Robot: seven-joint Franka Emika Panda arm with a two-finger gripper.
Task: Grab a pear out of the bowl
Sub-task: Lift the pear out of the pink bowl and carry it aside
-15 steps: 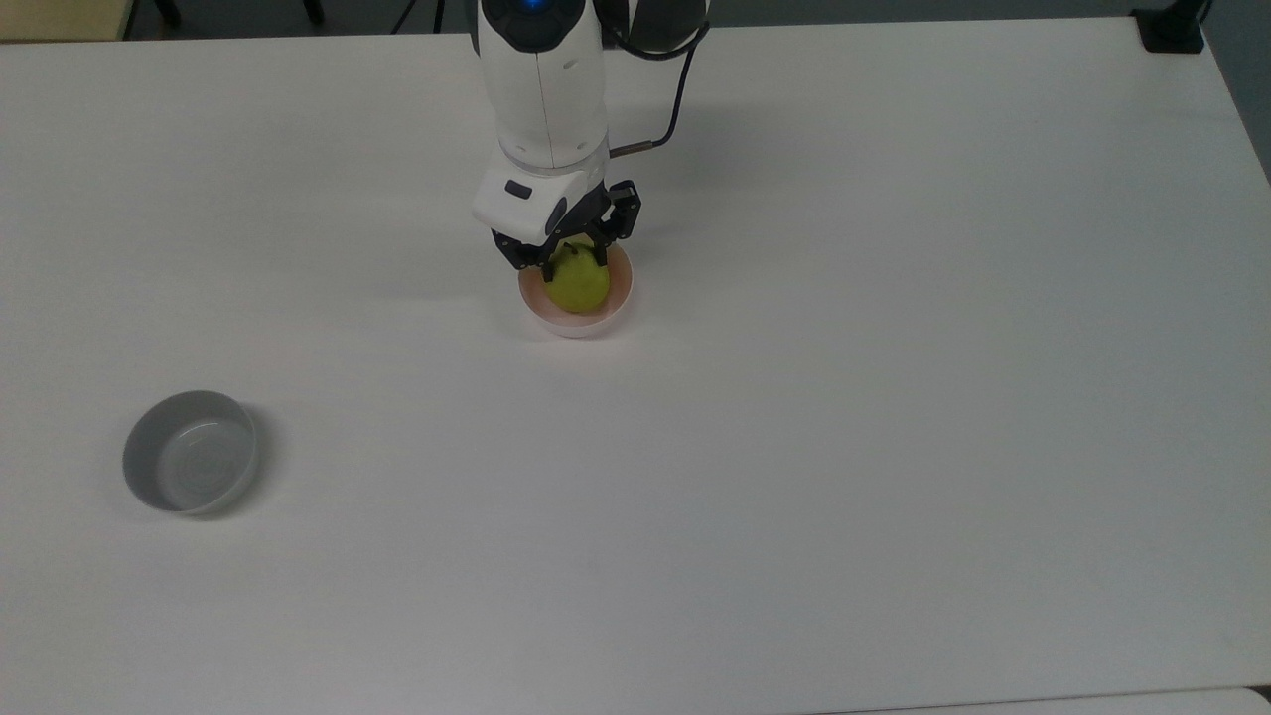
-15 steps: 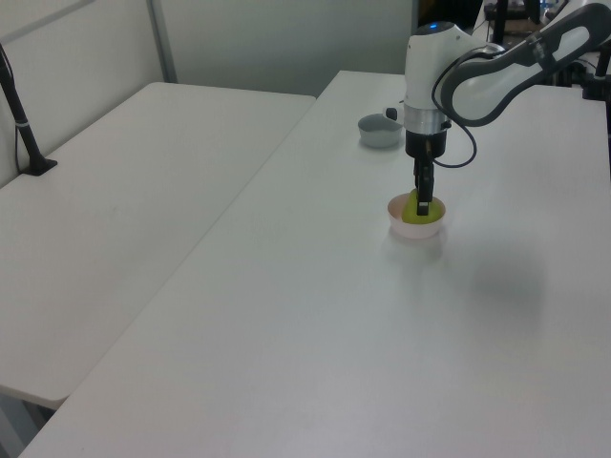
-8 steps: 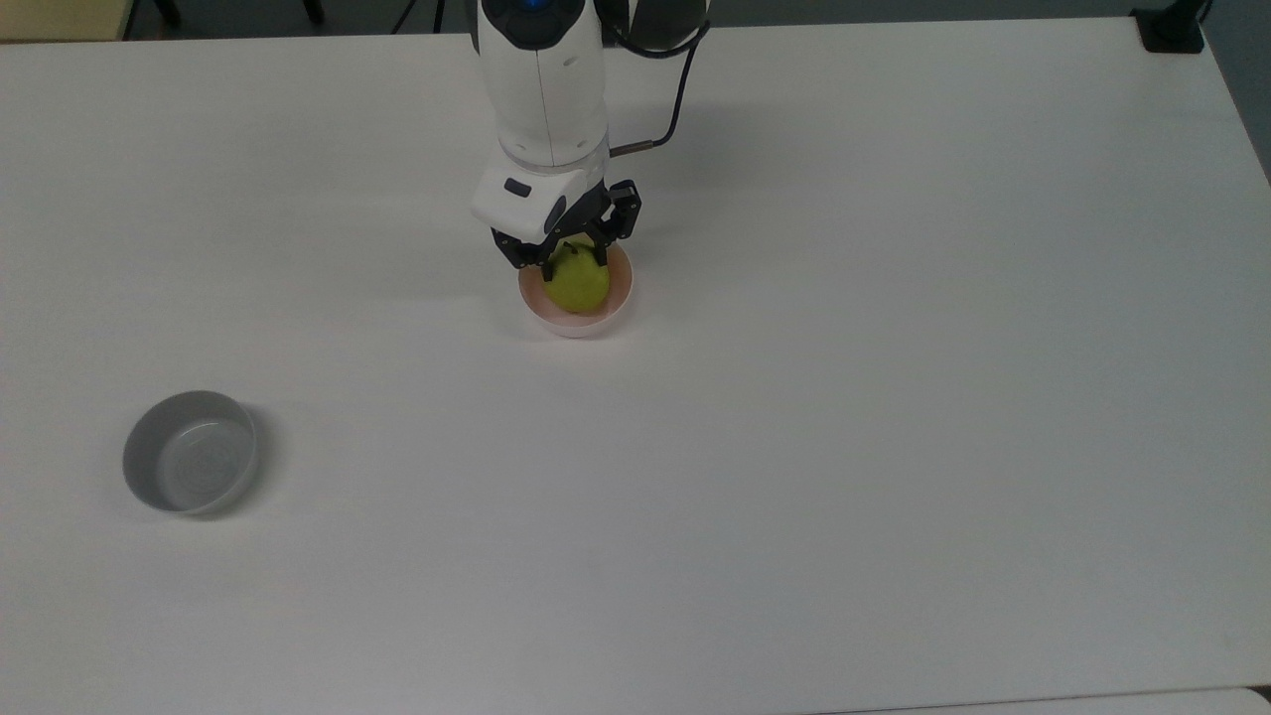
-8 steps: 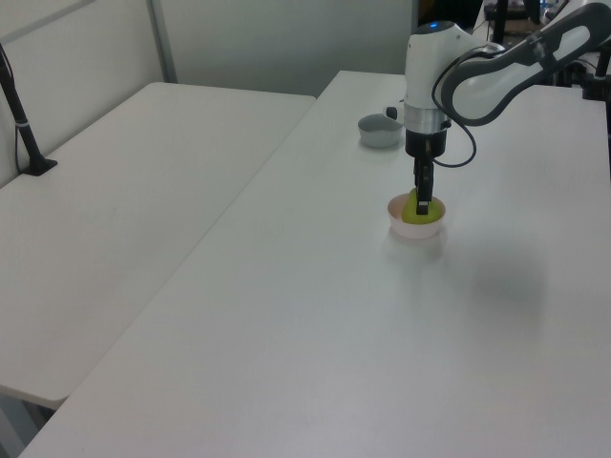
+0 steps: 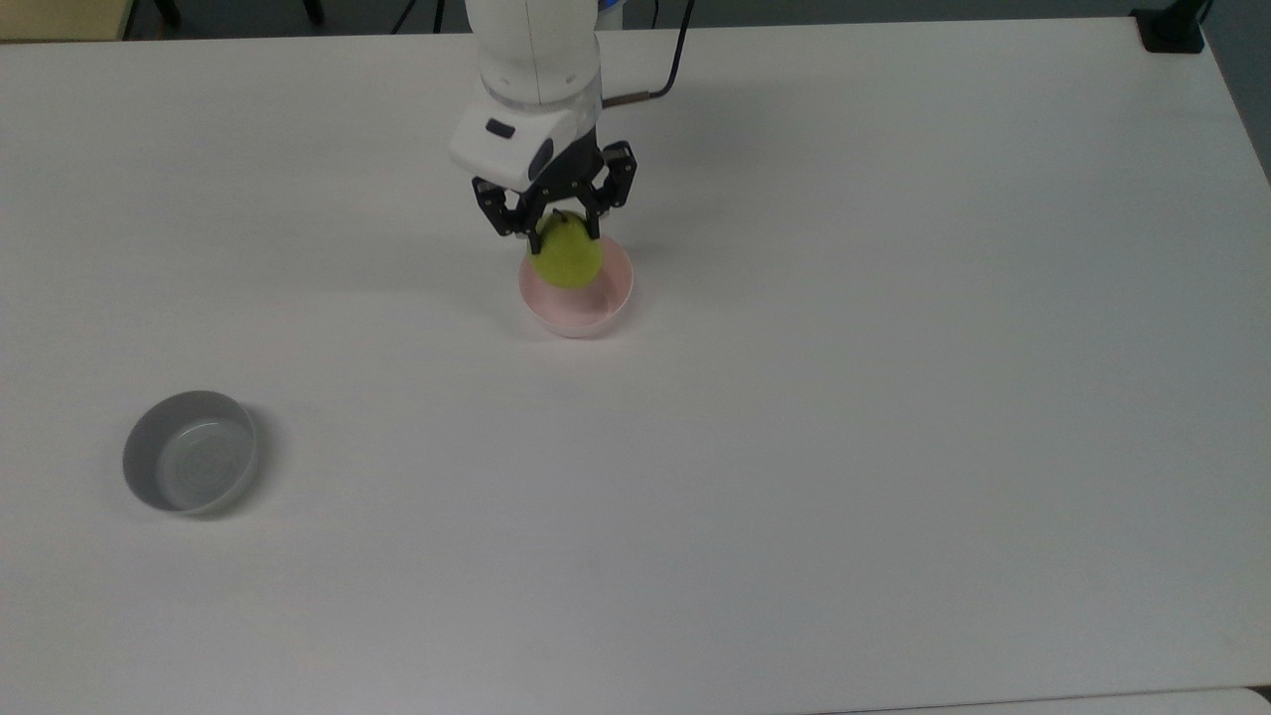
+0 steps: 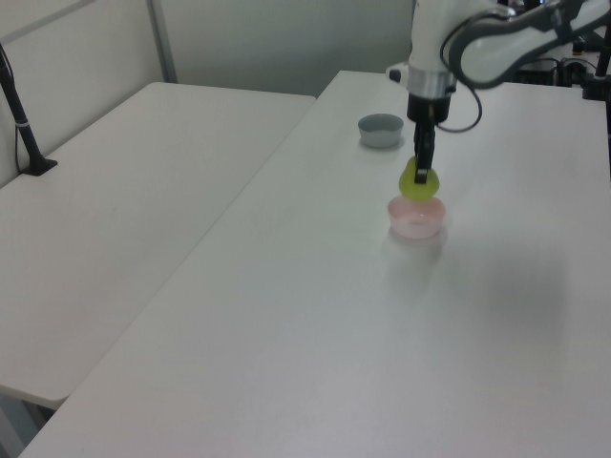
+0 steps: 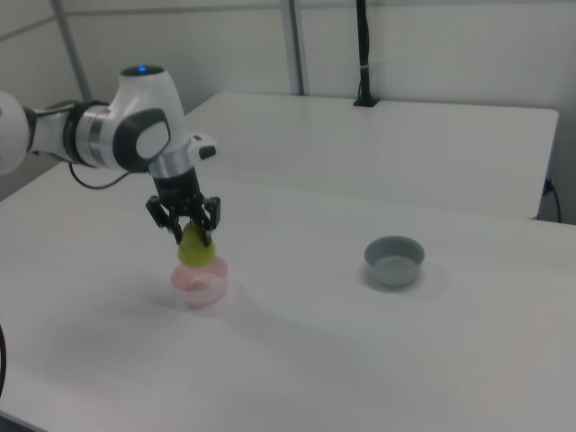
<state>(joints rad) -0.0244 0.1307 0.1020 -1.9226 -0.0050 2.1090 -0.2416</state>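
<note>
Clamped on the pear [image 5: 567,260] near its stem end, my gripper [image 5: 553,224] holds it just above the pink bowl [image 5: 596,307], clear of the rim. I judge it light, smooth, bruisable; the narrow neck suits a gentle squeeze.

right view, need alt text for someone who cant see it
A white robot arm's gripper holds a yellow-green pear just above a pale pink bowl on a white table. An empty grey bowl sits apart toward the right view's right.
</note>
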